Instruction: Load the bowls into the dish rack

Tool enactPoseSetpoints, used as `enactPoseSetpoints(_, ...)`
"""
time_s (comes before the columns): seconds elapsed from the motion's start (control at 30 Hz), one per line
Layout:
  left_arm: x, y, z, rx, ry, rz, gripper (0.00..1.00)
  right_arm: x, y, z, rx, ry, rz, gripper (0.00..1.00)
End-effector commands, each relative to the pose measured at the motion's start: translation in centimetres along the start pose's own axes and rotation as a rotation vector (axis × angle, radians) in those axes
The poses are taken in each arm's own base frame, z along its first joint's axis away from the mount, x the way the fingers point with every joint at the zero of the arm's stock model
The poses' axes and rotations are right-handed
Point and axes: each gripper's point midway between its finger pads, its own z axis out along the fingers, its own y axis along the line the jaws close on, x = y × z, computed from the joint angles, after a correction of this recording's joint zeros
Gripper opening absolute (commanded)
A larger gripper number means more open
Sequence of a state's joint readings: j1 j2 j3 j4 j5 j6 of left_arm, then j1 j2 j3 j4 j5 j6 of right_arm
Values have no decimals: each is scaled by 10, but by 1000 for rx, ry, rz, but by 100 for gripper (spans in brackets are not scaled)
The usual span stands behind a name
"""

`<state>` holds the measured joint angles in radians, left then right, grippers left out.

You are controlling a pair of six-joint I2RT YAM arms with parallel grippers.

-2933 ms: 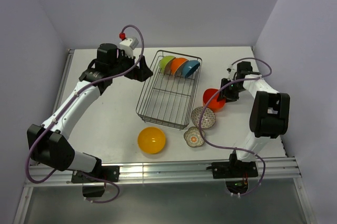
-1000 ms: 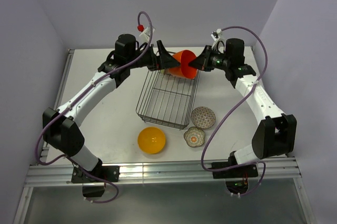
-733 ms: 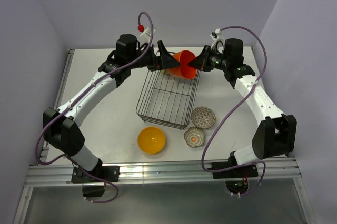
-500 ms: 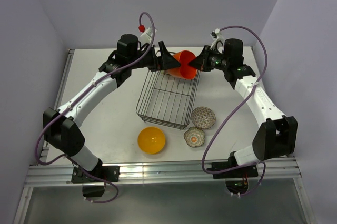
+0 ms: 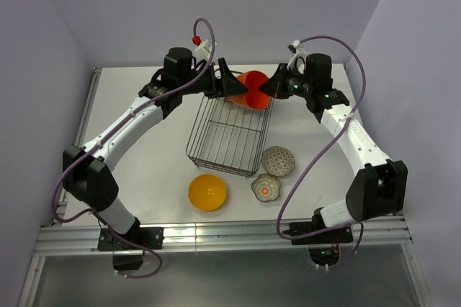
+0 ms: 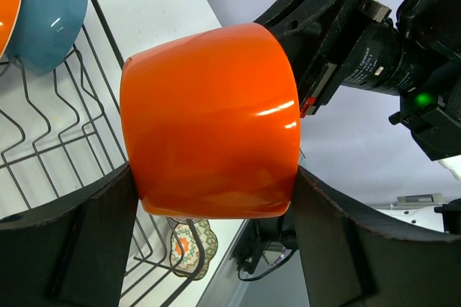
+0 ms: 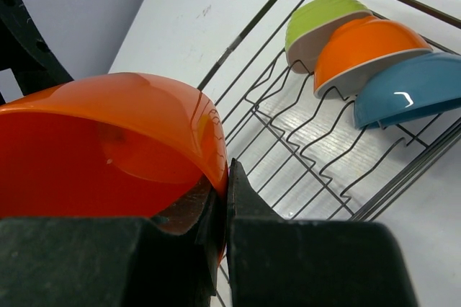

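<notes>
Your left pincer (image 5: pixel 234 89) and right pincer (image 5: pixel 265 89) share the red bowl (image 5: pixel 252 88) above the rack's (image 5: pixel 193 134) far end.
Well nearer you than both pincers, a yellow bowl (image 5: pixel 207 192), floral bowl (image 5: pixel 266 187) and patterned bowl (image 5: pixel 278 161) sit on the table (image 5: pixel 144 156). The left pincer, spread wide, presses the red bowl's outer wall; the right is pinched almost closed on its rim. Beneath them a green bowl (image 7: pixel 317 22), orange bowl (image 7: pixel 360 47) and blue bowl (image 7: pixel 410 91) stand racked.

Red-orange bowl (image 5: pixel 252 89) aloft over dish rack (image 5: pixel 225 143), three bowls (image 7: pixel 366 47) on edge inside, yellow bowl (image 5: pixel 207 192), patterned bowl (image 5: pixel 278 161), floral bowl (image 5: pixel 266 187) outside
</notes>
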<state>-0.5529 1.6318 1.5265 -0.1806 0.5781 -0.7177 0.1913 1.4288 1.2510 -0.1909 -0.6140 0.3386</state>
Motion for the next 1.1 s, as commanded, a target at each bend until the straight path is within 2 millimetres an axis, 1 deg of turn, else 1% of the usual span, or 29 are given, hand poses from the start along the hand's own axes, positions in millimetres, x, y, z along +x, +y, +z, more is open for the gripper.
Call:
enactPoseSetpoints(0.0,-10,-49,-3,141,-19,87,66,-20,39,-6,-102,-51,-65,0)
enactPoseSetpoints(0.03,-8,-49,-3,140,-16,90,55,-18,38,-4,-99,-42,-58,0)
enactPoseSetpoints(0.07,-9,-48,-4,137,-19,92,47,-18,37,-4,-97,-38,-55,0)
enactPoseSetpoints(0.1,-10,-47,-5,130,-25,93,32,-17,36,-4,-91,-31,-51,0)
enactPoseSetpoints(0.13,-10,-47,-6,126,-28,95,24,-18,34,-2,-82,-27,-47,1)
enactPoseSetpoints(0.17,-10,-45,-5,119,-31,96,17,-18,34,-2,-78,-24,-47,4)
enactPoseSetpoints(0.2,-10,-41,-5,95,-35,93,4,-16,33,-2,-75,-16,-42,14)
enactPoseSetpoints(0.23,-12,-38,-6,82,-41,105,0,-17,34,-3,-76,-18,-43,20)
enactPoseSetpoints(0.27,-12,-36,-6,66,-45,107,0,-17,34,-3,-76,-18,-42,29)
enactPoseSetpoints(0.3,-13,-32,-7,49,-50,111,0,-17,35,-4,-76,-19,-39,49)
enactPoseSetpoints(0.37,-15,-19,-7,-9,-61,119,0,-19,37,-8,-76,-28,-41,64)
enactPoseSetpoints(0.4,-17,-13,-8,-30,-66,123,0,-20,38,-10,-73,-28,-43,76)
enactPoseSetpoints(0.5,-21,6,-10,-105,-84,143,0,-22,42,-19,-76,-26,-49,88)
enactPoseSetpoints(0.57,-25,19,-13,-158,-99,172,0,-23,42,-24,-80,-26,-55,92)
enactPoseSetpoints(0.6,-24,23,-14,-175,-102,184,0,-22,41,-31,-80,-25,-48,97)
enactPoseSetpoints(0.63,-27,32,-16,-213,-113,223,0,-22,40,-34,-83,-25,-41,98)
enactPoseSetpoints(0.67,-27,37,-17,-234,-110,241,0,-22,38,-38,-82,-25,-36,100)
enactPoseSetpoints(0.7,-26,42,-18,-252,-108,259,0,-23,35,-45,-81,-24,-25,100)
enactPoseSetpoints(0.77,-27,54,-21,-303,-108,326,0,-23,28,-51,-68,-26,-17,100)
enactPoseSetpoints(0.8,-25,61,-23,-324,-100,385,0,-25,22,-58,-52,-33,-9,100)
enactPoseSetpoints(0.9,-23,78,-29,-392,-99,485,0,-26,12,-68,-21,-42,1,100)
enactPoseSetpoints(0.93,-22,87,-32,-432,-92,568,0,-27,6,-72,-11,-45,11,100)
enactPoseSetpoints(0.97,-16,90,-32,-434,-69,608,0,-28,4,-74,-8,-48,16,100)
enactPoseSetpoints(1.0,-20,97,-35,-469,-68,722,0,-25,3,-74,-11,-42,22,100)
enactPoseSetpoints(1.03,-19,100,-36,-488,-66,775,0,-29,-7,-80,12,-57,34,100)
enactPoseSetpoints(1.07,-9,105,-36,-498,-46,827,0,-29,-8,-82,15,-58,39,100)
